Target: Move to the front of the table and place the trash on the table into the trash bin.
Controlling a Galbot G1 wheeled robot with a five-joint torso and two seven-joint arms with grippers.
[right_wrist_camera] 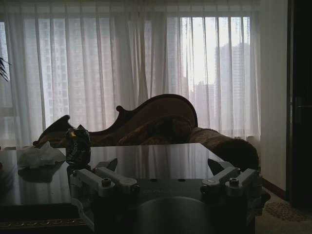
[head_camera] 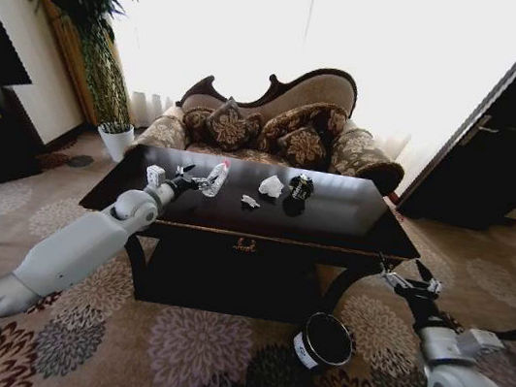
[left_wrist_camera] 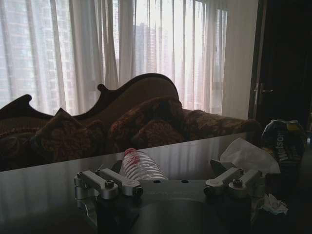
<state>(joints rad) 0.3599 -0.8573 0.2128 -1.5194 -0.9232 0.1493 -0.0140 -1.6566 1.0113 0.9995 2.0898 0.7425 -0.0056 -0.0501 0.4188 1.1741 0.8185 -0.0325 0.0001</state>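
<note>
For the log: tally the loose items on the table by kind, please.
Crushed plastic bottle: 1
White tissue wad: 1
Small white scrap: 1
Black crumpled can: 1
Total: 4

Left wrist view: plastic bottle (left_wrist_camera: 141,165) partly hidden behind the left pincer (left_wrist_camera: 170,187) mount; black crumpled can (left_wrist_camera: 285,146) cut by the frame edge, lettering possibly "Watson". Head view: small white scrap (head_camera: 250,201) on the worktop (head_camera: 351,223) too small to identify.
</note>
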